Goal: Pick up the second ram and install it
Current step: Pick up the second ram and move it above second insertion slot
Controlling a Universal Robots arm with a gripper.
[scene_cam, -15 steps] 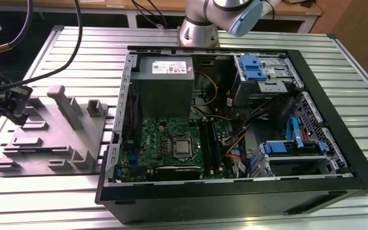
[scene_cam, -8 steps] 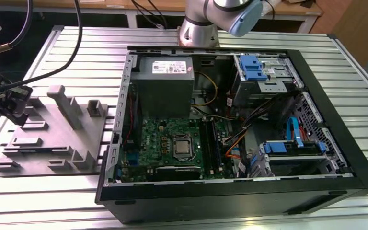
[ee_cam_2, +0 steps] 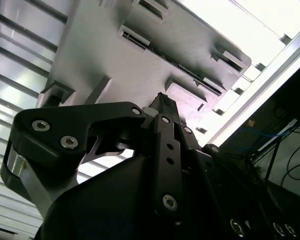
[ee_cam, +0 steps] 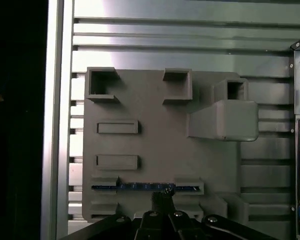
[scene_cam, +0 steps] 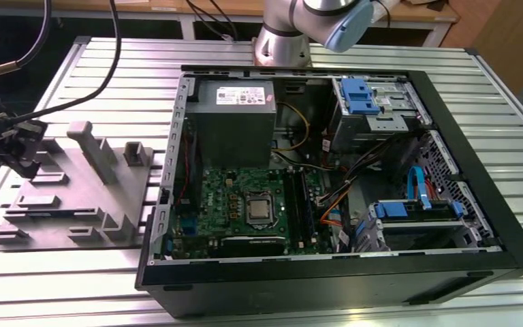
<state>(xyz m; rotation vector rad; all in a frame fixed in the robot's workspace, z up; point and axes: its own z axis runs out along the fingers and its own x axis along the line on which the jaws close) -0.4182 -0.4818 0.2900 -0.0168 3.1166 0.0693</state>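
The second ram (ee_cam: pixel 140 187) is a thin dark blue stick standing on edge in a slot along one side of the grey holder block (ee_cam: pixel 155 135). It appears as a dark strip (ee_cam_2: pixel 190 74) in the second wrist view. My gripper (ee_cam: pixel 162 196) hangs well above that stick, and does not touch it. Its black fingers meet at one tip (ee_cam_2: pixel 160 98), so it is shut, with nothing seen between them. In the exterior view the gripper (scene_cam: pixel 25 167) is over the holder block (scene_cam: pixel 80 197) at the far left.
An open computer case (scene_cam: pixel 334 262) lies to the exterior view's right of the holder, with a green motherboard (scene_cam: pixel 229 197), black memory slots (scene_cam: pixel 299 204), a grey power supply (scene_cam: pixel 234 109) and blue drive brackets (scene_cam: pixel 357 95). All rest on a slatted metal table (scene_cam: pixel 62 272). Cables hang at the upper left.
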